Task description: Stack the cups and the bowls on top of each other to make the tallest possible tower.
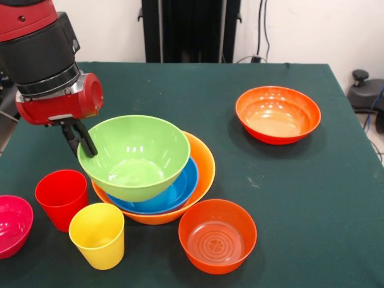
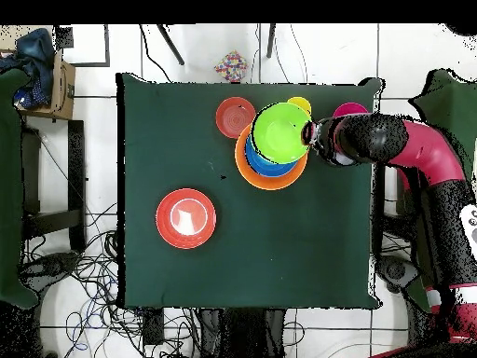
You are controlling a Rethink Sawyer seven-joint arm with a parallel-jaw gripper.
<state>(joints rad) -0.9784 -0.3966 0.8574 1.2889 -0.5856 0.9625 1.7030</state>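
Observation:
The tower is a pale orange bowl with a blue bowl nested in it. A lime green bowl sits tilted over the blue one. My gripper is shut on the green bowl's left rim in the front view, with one black finger down its outer wall. A red cup and a yellow cup stand upright near the front left. A magenta-pink bowl lies at the left edge.
One red-orange bowl rests just in front of the tower. Another red-orange bowl lies apart at the back right. The dark green table ends close to the cups at the front.

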